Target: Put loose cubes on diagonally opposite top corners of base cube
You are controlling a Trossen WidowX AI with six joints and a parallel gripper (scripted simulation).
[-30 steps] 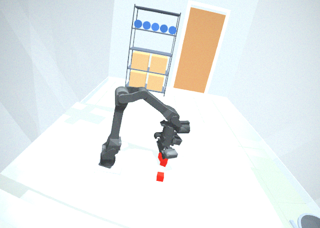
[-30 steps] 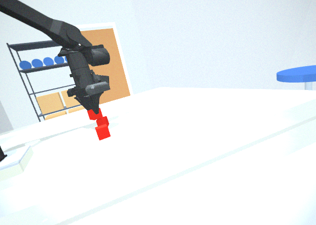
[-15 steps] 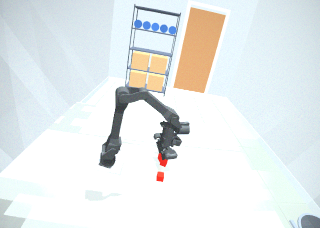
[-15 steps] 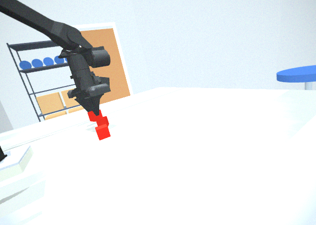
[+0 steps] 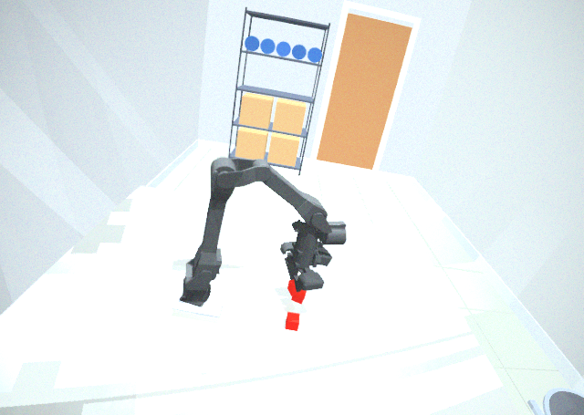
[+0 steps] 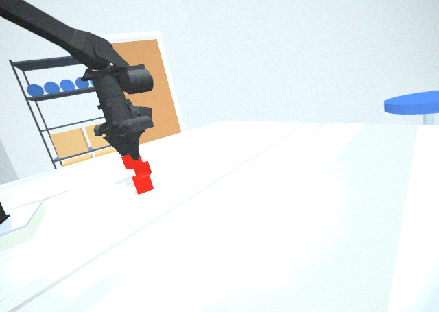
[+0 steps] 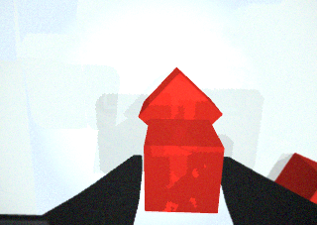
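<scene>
My gripper (image 5: pixel 297 285) (image 6: pixel 132 156) (image 7: pixel 182 157) points down with its fingers slightly open around a red loose cube (image 5: pixel 292 288) (image 6: pixel 130 162) (image 7: pixel 182 180). Thin gaps show beside the cube in the wrist view. The cube looks level and overlaps the top of the red base cube (image 5: pixel 297 298) (image 6: pixel 145 169) (image 7: pixel 180 101), which is turned about 45 degrees to it. Whether the cubes touch is hard to tell. The other red loose cube (image 5: pixel 292 322) (image 6: pixel 143 184) (image 7: pixel 299 177) lies close to the base cube on the table, at the right edge in the wrist view.
The arm's base (image 5: pixel 195 293) stands left of the cubes on a pale plate (image 5: pixel 198 310). A shelf rack with boxes and a brown door (image 5: pixel 365 90) are in the background. A blue round stool seat (image 6: pixel 413 105) is at the right in the exterior view.
</scene>
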